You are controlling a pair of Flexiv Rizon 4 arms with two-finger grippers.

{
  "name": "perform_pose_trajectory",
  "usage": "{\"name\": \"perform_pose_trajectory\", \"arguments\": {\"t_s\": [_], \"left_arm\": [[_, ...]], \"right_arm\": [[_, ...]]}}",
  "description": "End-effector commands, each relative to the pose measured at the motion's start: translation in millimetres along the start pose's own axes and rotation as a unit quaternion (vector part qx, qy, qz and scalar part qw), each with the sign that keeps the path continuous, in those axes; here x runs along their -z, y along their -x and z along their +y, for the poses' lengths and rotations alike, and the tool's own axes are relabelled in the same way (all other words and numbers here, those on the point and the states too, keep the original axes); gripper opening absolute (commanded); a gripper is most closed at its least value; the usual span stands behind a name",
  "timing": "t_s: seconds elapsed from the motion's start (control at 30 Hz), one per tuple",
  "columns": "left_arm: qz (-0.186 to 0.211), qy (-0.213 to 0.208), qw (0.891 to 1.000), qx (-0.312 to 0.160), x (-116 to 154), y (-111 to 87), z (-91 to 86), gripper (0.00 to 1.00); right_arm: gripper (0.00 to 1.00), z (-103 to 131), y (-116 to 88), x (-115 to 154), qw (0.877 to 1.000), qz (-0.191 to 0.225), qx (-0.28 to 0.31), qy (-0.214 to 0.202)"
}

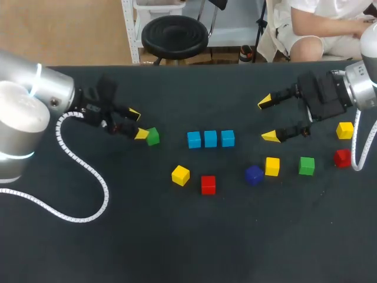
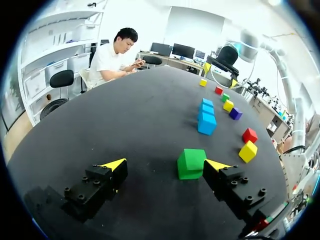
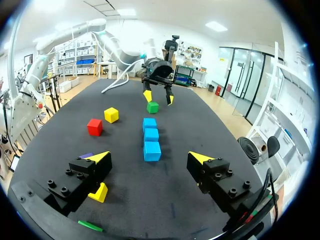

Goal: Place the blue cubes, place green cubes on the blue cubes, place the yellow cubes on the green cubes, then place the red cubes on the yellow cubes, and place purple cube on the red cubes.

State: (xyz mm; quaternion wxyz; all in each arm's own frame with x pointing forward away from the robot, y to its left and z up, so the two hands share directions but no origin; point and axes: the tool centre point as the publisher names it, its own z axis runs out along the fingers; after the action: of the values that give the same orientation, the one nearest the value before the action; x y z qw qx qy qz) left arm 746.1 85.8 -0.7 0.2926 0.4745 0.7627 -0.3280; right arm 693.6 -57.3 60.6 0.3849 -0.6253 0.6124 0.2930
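Find the left gripper spread wide and clamping nothing, with the small matte green cube lying on the table against the inner face of one yellow fingertip and well apart from the other. Centre the fingers over that cube before closing, so as to meet two opposite flat faces squarely rather than nudging it sideways. Close gently, lift straight up, then carry toward the row of three light-blue cubes lying side by side, slightly apart, near the table's middle. Set down flat on the blue tops and release only once seated. Steer clear of the right gripper, likewise wide open and empty, hanging just beyond the row's far end. Mind the dark matte table cover: looks like cloth, probably grippy enough to stop cubes sliding. Leave alone the loose yellow cube, red cube and rounded purple cube lying near the row on the robot's side.
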Motion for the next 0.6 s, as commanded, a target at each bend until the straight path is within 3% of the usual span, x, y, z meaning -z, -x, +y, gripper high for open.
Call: {"name": "perform_pose_trajectory", "arguments": {"t_s": [0.03,0.4,0.6], "left_arm": [[-0.003,0.002,1.0,-0.003,1.1,-0.8,-6.8,1.0],[0.007,0.033,0.999,0.003,9.9,-9.3,-36.6,1.0],[0.008,0.033,0.999,-0.009,1.5,-4.8,-40.8,1.0]], "right_arm": [[1.0,0.5,-0.1,0.1,1.0,0.0,0.0,-0.001],[1.0,0.5,-0.1,0.1,1.0,0.0,0.0,-0.001],[1.0,0.5,-0.1,0.1,1.0,0.0,0.0,-0.001]]}}
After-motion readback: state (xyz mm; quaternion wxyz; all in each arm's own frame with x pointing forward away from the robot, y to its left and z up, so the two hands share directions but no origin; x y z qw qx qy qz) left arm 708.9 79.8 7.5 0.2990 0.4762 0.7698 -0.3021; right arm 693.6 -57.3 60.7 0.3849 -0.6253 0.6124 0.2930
